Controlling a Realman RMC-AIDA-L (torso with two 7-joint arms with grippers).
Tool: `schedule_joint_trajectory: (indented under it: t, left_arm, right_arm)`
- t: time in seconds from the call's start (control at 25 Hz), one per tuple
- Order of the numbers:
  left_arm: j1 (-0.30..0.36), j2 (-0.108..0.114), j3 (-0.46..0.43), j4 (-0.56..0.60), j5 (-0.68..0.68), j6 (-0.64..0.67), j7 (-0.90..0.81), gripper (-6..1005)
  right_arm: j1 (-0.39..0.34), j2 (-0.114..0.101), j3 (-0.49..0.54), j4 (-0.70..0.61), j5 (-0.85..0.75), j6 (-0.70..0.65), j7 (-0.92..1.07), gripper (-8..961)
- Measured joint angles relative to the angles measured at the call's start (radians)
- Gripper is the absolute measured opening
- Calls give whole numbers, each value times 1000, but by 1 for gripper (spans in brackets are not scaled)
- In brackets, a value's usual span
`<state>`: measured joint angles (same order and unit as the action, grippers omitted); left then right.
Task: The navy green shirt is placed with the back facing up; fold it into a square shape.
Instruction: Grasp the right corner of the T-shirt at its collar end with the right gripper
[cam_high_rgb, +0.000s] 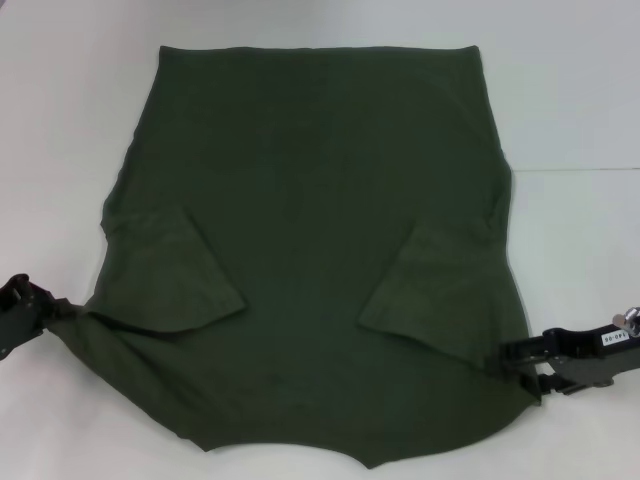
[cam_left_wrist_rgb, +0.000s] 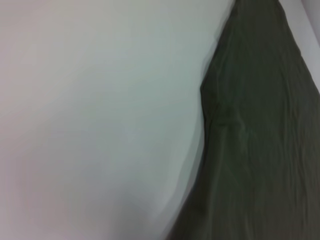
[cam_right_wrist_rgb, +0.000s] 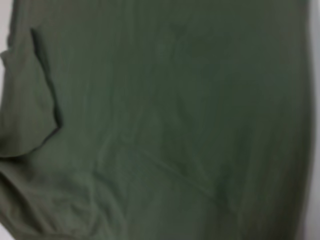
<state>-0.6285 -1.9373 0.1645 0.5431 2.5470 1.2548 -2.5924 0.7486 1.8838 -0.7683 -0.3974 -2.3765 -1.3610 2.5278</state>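
The near left corner of the navy green shirt (cam_high_rgb: 320, 250) is pinched by the left tool (cam_high_rgb: 45, 312) and the right tool (cam_high_rgb: 520, 355) is open at the near right corner, probably for lifting. Sleeves are already folded inward. It is spread on the white table (cam_high_rgb: 70, 100).

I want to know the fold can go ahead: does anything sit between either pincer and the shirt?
Nothing visible does. The left pincer meets the navy green shirt at its near left edge, and the right pincer at its near right edge. Only white table surrounds the cloth.
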Motion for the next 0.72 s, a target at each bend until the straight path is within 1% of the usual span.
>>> schedule_joint_trajectory:
  t: [0.12, 0.16, 0.44, 0.72]
  left_arm:
    - [0, 0, 1, 0, -6, 0, 1, 3]
    - [-1, 0, 2, 0, -6, -3, 1, 3]
    - [0, 0, 3, 0, -14, -6, 2, 2]
    - [0, 0, 3, 0, -16, -8, 2, 2]
  right_arm:
    - [0, 0, 9, 0, 34, -9, -8, 923]
    - [-2, -4, 18, 0, 62, -14, -12, 923]
    - [-7, -10, 55, 0, 114, -16, -19, 923]
    - [18, 4, 57, 1, 124, -7, -20, 923]
